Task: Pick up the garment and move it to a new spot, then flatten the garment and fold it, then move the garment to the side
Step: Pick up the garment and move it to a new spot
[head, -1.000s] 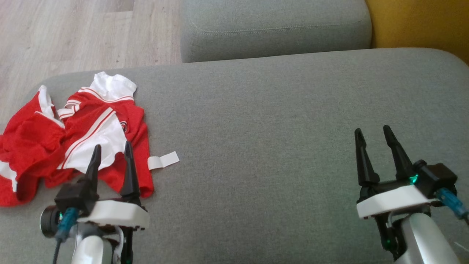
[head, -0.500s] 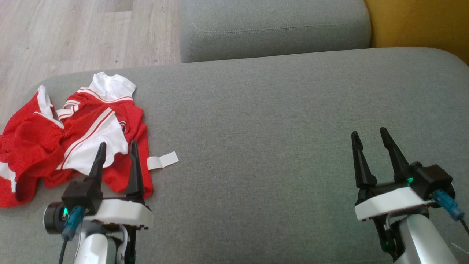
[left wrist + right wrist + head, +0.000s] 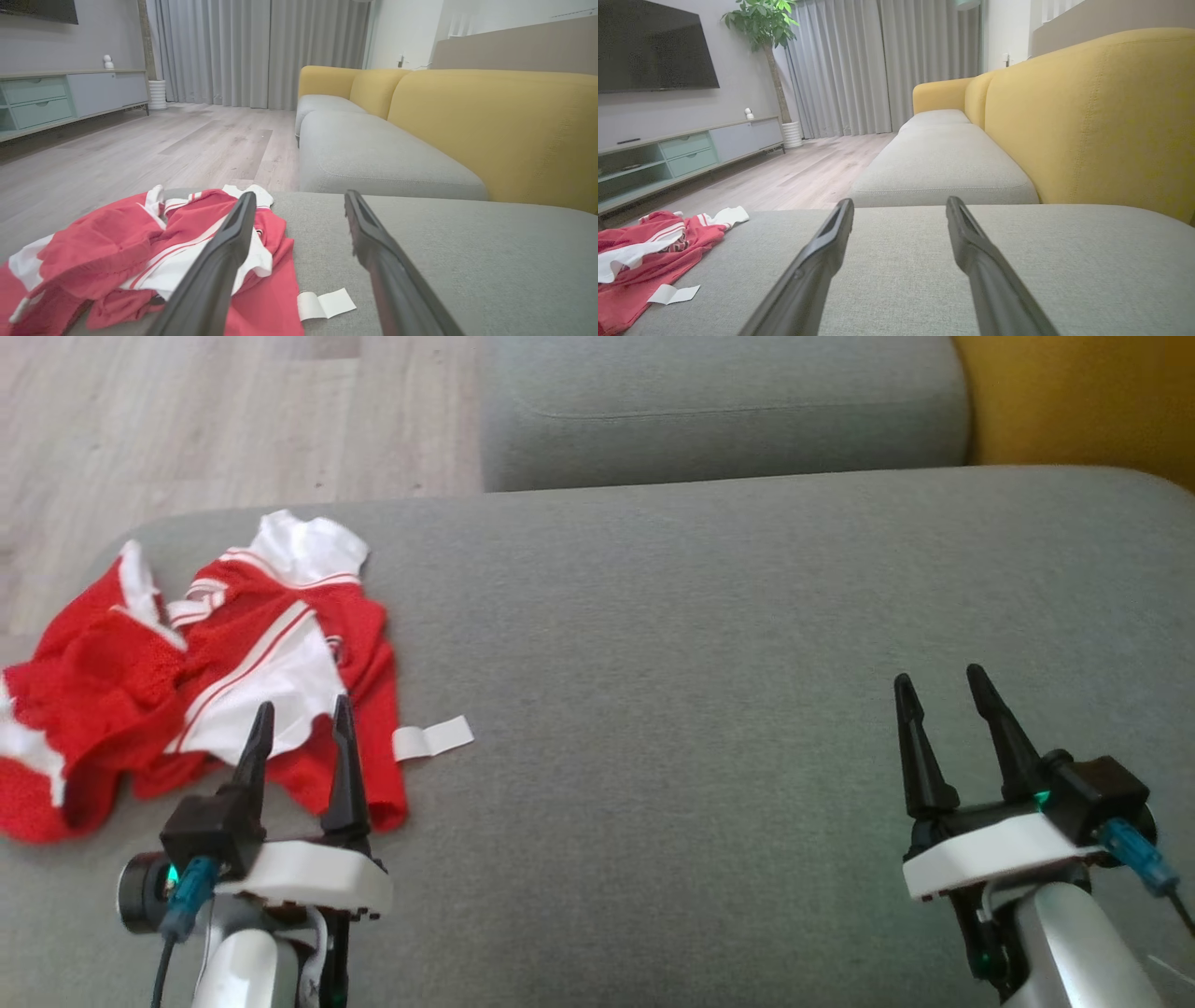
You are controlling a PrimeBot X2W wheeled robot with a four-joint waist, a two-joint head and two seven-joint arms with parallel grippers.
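Head view: the crumpled red-and-white mesh jersey [image 3: 233,644] lies at the left end of the grey fabric sofa cushion [image 3: 700,616], just beyond my left pincer [image 3: 304,705], which is spread wide and empty. My right pincer [image 3: 938,675] is the same.
Left wrist view: the cloth looks soft and light, so I'd pinch its raised red fold [image 3: 93,238].
Right wrist view: it sits well apart.

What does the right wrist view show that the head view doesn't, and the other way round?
Right wrist view: the room beyond the sofa, with a television, a plant, curtains and a low cabinet.

Head view: the left hand, open, close by the garment, seen from above.

Shared: the crumpled red and white garment, the white tag lying beside it, the grey cushion under both, the yellow backrest, and the right hand, open over bare cushion.
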